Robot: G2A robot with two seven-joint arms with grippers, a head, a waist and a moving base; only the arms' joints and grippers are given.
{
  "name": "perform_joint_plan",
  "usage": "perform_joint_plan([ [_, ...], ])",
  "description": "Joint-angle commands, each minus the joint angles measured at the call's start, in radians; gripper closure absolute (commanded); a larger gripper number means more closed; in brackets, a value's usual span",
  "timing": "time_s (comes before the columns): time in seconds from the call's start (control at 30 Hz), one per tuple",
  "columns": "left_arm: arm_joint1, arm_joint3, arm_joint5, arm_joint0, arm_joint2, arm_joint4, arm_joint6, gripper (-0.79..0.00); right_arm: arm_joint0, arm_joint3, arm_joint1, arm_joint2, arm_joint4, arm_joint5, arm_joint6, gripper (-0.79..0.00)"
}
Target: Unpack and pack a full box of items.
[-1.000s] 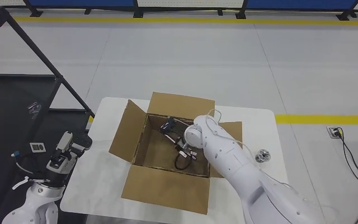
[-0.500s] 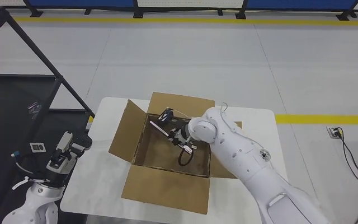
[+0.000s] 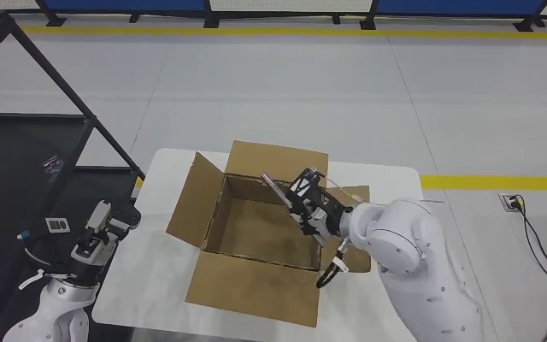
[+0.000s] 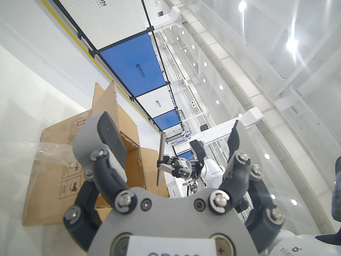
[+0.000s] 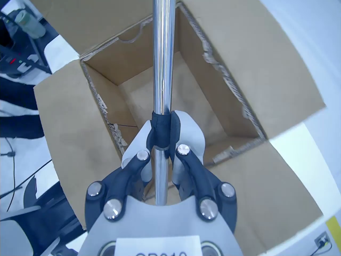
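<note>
The right pincer point(image 5: 162, 127) is clamping a polished metal rod point(image 5: 163, 41) between its padded fingers, a long stretch of the rod running out ahead of the grip. It is holding the rod above the open cardboard box point(image 5: 239, 43), which is sitting on the white table point(image 3: 171, 256). As far as its floor shows, the box is looking bare. In the top view the rod's free end is lying close to the box's far wall. The left pincer point(image 4: 170, 127) is sitting off the table's left side, well apart from the box, jaws spread wide and holding nothing.

The risk I am seeing is that the smooth rod swivels or slides between the pads. Its long free end could also catch the far wall or a flap and drag the box.
</note>
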Motion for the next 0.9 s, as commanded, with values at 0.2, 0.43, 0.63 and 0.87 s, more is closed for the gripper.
perform_joint_plan([
  [0.2, 0.000, 0.000, 0.000, 0.000, 0.000, 0.000, 0.000, -0.785, -0.324, -0.263, 0.037, 0.258, -0.079, 0.157, 0.043, 0.000],
  [0.43, 0.000, 0.000, 0.000, 0.000, 0.000, 0.000, 0.000, -0.785, -0.419, -0.121, 0.048, 0.341, -0.033, 0.201, -0.024, 0.000],
  [0.63, 0.000, 0.000, 0.000, 0.000, 0.000, 0.000, 0.000, -0.785, -0.395, 0.114, 0.057, 0.368, 0.048, 0.172, -0.078, 0.000],
  [0.87, 0.000, 0.000, 0.000, 0.000, 0.000, 0.000, 0.000, -0.785, -0.390, 0.234, 0.072, 0.396, 0.046, 0.156, -0.122, 0.000],
])
